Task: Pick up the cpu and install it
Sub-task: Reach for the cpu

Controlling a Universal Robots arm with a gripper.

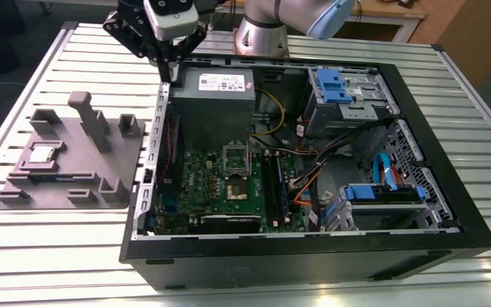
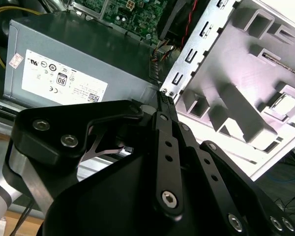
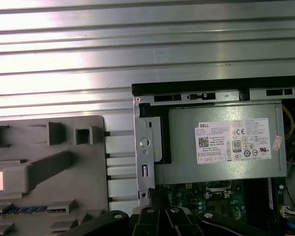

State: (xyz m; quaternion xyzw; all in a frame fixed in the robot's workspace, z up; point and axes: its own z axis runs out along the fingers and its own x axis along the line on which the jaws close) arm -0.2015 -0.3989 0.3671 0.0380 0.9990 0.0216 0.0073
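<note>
Tool (image 1: 171,70) hangs closed over computer case (image 1: 314,259) on slatted metal table (image 1: 49,256).

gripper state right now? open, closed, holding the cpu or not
Gripper: closed, holding nothing, over the computer case edge by the power supply.
The cpu lies on the gray tray.

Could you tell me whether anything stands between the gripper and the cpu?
Nothing covers the cpu, which lies bare in the holder. The holder's tall post rises between it and the gripper, which is at the case wall.
</note>
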